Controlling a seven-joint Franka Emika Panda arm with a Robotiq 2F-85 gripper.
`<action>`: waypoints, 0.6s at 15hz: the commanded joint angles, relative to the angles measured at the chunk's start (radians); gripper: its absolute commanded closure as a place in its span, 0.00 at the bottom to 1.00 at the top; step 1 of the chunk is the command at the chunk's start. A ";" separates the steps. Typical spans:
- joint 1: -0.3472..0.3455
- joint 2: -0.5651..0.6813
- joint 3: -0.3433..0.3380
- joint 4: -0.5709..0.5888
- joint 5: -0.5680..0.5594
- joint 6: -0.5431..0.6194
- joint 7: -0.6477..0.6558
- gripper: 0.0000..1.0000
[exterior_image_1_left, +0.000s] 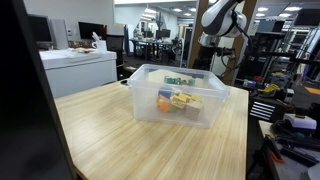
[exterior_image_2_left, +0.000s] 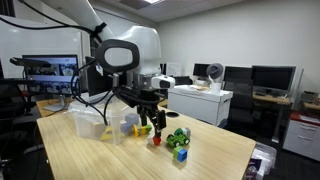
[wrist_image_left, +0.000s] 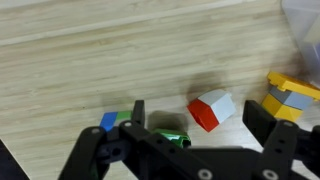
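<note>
My gripper (wrist_image_left: 197, 110) is open and hangs low over the wooden table (wrist_image_left: 80, 50). A red-and-white block (wrist_image_left: 211, 108) lies on the table between its two fingers, untouched. A green toy (wrist_image_left: 165, 135) and a blue piece (wrist_image_left: 108, 120) lie by one finger, and a yellow-and-grey block (wrist_image_left: 290, 95) lies beyond the other finger. In an exterior view the gripper (exterior_image_2_left: 150, 124) hovers just above the red block (exterior_image_2_left: 156, 141), with the green and blue toys (exterior_image_2_left: 178, 140) beside it. Nothing is held.
A clear plastic bin (exterior_image_1_left: 150, 100) with several coloured blocks stands on the table in both exterior views (exterior_image_2_left: 95, 128), close beside the gripper. Its corner shows in the wrist view (wrist_image_left: 305, 20). The arm (exterior_image_1_left: 220, 30) rises behind the bin. Desks and monitors surround the table.
</note>
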 joint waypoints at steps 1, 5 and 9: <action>-0.038 0.025 0.058 0.031 0.045 -0.022 -0.020 0.00; -0.044 0.050 0.099 0.042 0.047 -0.015 -0.034 0.00; -0.050 0.089 0.109 0.053 0.028 -0.007 -0.026 0.00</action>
